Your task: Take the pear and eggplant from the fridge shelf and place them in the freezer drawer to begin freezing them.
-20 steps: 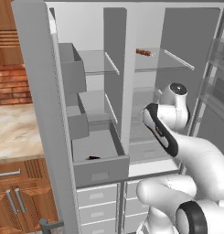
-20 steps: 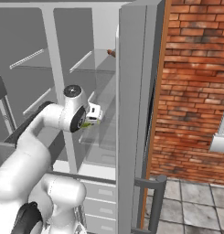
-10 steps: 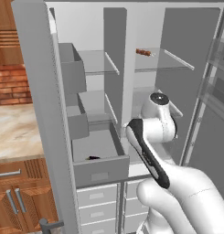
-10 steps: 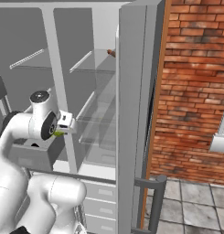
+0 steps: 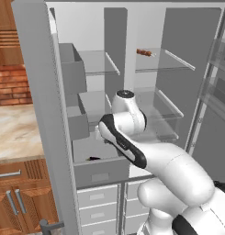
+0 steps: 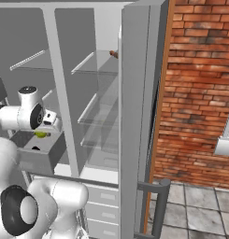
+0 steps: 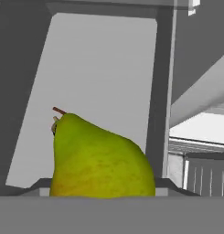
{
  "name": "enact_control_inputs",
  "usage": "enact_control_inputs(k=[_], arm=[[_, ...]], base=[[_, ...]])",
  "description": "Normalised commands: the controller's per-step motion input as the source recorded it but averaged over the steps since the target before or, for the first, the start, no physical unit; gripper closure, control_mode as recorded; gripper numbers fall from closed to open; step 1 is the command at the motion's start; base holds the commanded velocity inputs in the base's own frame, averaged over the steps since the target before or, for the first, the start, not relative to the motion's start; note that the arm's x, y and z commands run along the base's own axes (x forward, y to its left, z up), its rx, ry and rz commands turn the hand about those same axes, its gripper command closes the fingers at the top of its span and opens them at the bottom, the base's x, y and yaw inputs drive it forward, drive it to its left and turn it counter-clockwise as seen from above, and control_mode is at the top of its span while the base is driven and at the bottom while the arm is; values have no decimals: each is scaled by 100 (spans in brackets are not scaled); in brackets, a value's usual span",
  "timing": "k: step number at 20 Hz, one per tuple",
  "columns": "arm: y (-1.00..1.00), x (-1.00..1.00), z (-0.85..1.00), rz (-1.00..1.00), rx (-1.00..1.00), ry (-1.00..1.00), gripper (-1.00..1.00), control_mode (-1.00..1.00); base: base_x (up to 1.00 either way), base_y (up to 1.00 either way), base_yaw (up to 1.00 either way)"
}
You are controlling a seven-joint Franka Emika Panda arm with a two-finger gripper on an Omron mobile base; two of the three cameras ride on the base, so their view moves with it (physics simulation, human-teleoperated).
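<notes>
You have the small yellow-green pear [image 7: 99, 160] pinched in the robot's two-finger gripper [image 6: 42, 132]; in the hand view the fruit sits close to the lens, brown stem pointing up and to the left, with the pale grey floor of the open drawer behind it. From the right base view, the pear shows as a spot of green just under the hand, right above the open top of the wide grey freezer drawer [image 6: 41, 161]. That drawer is pulled out from the lower left of the fridge, its flat front panel carrying a small recessed handle.

In the left base view, you can see a small dark, almost black elongated eggplant [image 5: 93, 159] already lying on the drawer floor near the front wall. The white arm bends across the fridge opening over the drawer. High on the upper right glass shelf [image 5: 165, 64] lies a reddish-brown skewer-like item [image 5: 144, 52], well apart from the arm.
</notes>
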Motion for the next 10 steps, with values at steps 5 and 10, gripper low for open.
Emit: enact_control_inputs(k=[5, 10], arm=[[31, 54, -41, 4, 0, 20, 100, -100], [14, 9, -73, 4, -2, 11, 100, -100]], base=[[0, 0, 0], [0, 0, 0]])
